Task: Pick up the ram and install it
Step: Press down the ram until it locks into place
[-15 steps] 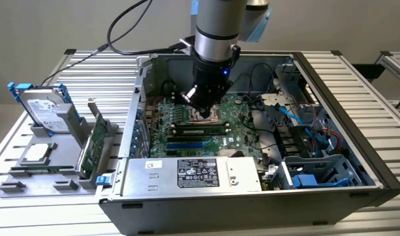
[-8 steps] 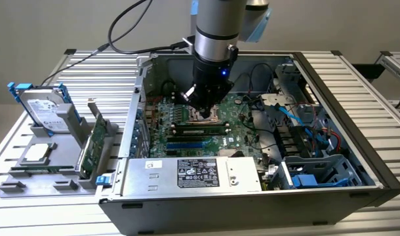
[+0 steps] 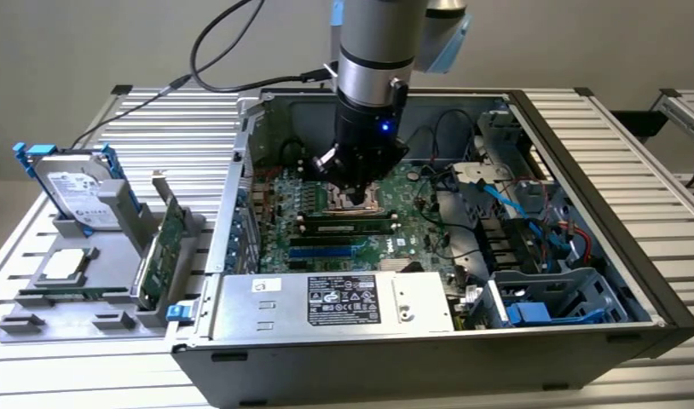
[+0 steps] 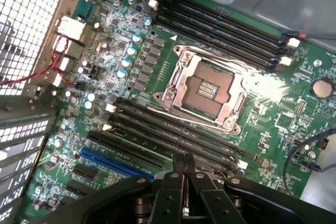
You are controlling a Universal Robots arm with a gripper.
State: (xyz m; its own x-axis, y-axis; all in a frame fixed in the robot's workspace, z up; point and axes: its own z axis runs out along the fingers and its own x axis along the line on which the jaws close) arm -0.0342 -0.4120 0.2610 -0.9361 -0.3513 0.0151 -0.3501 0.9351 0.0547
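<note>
Closed fingers [image 4: 184, 163] hover over motherboard [image 4: 220, 85]; ram [image 3: 347, 227] seated.

Arm pointing straight down, end effector [image 4: 184, 162] fingers pressed together

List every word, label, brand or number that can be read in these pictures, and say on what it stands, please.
None can be read with certainty.
White label on the power supply: print too small.
Label on the hard drive: blurred.
White print on the motherboard: too small.
The gripper carries no text.
</note>
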